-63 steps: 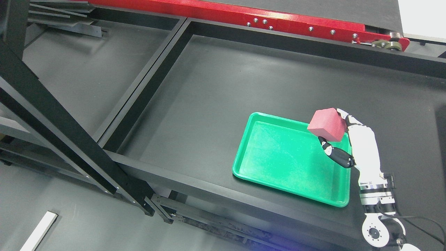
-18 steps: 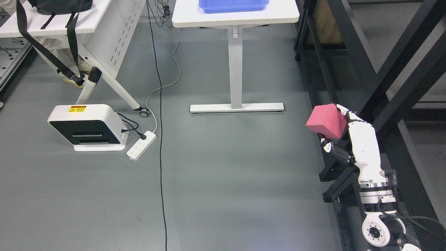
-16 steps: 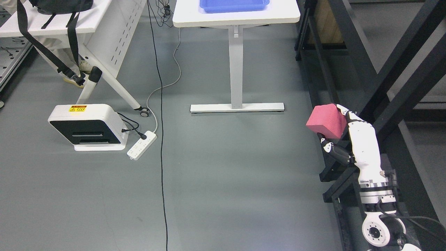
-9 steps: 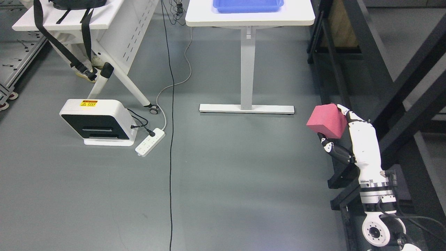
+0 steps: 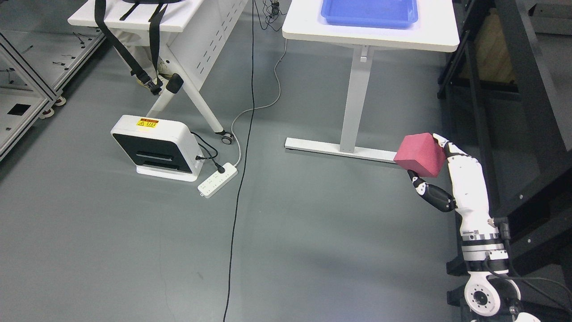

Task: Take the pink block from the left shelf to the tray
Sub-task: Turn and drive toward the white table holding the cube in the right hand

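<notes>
My right hand (image 5: 428,166) comes up from the lower right and is shut on the pink block (image 5: 419,154), thumb under it and fingers behind it. The block hangs in the air above the grey floor, near the foot of a white table (image 5: 371,38). On that table's top lies a blue tray (image 5: 368,12), partly cut off by the upper edge of the picture. The left arm does not show.
A black shelf frame (image 5: 532,103) runs down the right side behind my arm. On the floor at the left stand a white box device (image 5: 154,147) and a power strip (image 5: 217,180), with a black cable (image 5: 239,179) running down the floor. A second white table (image 5: 161,18) stands upper left.
The whole picture has swung: earlier it showed the shelf with a green tray under the block, now the floor and tables, which keep drifting rightward and down. The hand still holds the block.
</notes>
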`<state>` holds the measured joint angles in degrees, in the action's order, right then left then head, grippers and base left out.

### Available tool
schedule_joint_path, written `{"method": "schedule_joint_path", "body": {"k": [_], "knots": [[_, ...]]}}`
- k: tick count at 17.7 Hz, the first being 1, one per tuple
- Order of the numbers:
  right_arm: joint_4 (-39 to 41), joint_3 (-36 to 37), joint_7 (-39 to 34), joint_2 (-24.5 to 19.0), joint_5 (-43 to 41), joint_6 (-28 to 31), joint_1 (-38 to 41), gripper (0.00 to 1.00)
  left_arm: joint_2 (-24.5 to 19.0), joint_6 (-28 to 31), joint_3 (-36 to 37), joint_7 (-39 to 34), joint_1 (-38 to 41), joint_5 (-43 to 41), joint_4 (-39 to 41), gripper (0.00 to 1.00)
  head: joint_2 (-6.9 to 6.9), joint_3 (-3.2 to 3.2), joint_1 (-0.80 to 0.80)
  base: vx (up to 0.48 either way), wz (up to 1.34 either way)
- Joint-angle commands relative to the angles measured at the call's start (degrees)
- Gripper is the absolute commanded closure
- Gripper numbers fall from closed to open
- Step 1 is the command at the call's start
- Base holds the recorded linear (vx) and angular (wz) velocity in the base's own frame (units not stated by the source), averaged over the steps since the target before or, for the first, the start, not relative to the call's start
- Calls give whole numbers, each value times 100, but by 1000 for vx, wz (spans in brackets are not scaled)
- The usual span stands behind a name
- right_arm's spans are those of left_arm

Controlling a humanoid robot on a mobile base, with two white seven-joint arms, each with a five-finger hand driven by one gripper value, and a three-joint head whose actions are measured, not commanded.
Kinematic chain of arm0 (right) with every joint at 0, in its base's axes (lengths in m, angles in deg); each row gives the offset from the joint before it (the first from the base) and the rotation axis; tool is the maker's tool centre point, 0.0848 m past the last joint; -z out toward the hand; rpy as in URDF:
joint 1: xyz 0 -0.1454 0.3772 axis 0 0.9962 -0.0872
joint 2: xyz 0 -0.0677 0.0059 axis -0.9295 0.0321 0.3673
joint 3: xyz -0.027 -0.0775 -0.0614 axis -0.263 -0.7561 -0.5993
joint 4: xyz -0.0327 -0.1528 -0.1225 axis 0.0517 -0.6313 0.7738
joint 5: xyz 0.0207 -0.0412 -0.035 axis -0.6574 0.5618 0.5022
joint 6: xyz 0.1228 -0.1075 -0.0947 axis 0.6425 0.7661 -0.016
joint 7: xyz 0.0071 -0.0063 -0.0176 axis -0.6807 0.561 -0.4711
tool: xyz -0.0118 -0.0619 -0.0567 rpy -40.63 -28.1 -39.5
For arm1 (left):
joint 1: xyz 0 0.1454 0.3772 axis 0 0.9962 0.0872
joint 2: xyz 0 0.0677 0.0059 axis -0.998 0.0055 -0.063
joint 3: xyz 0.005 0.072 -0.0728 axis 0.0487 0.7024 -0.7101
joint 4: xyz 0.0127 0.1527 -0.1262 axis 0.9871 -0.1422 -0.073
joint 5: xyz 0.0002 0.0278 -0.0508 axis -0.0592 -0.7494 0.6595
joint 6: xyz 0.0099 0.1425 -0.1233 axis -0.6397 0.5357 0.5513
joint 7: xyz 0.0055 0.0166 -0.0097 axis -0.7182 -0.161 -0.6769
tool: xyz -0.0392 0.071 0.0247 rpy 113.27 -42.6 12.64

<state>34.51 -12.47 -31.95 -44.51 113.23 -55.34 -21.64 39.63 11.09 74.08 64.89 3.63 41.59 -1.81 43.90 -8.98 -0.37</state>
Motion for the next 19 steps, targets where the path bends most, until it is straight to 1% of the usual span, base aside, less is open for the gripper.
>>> {"method": "schedule_joint_path", "body": {"k": [1, 10, 19], "knots": [[11, 62, 0, 167, 0, 4, 70, 98, -100, 0, 0, -3, -62, -9, 0, 0, 0, 0, 0, 206, 99], [11, 62, 0, 167, 9, 4, 79, 98, -100, 0, 0, -3, -62, -9, 0, 0, 0, 0, 0, 254, -52], [11, 53, -9, 167, 9, 4, 88, 97, -100, 0, 0, -3, -62, -9, 0, 0, 0, 0, 0, 288, 73]]}}
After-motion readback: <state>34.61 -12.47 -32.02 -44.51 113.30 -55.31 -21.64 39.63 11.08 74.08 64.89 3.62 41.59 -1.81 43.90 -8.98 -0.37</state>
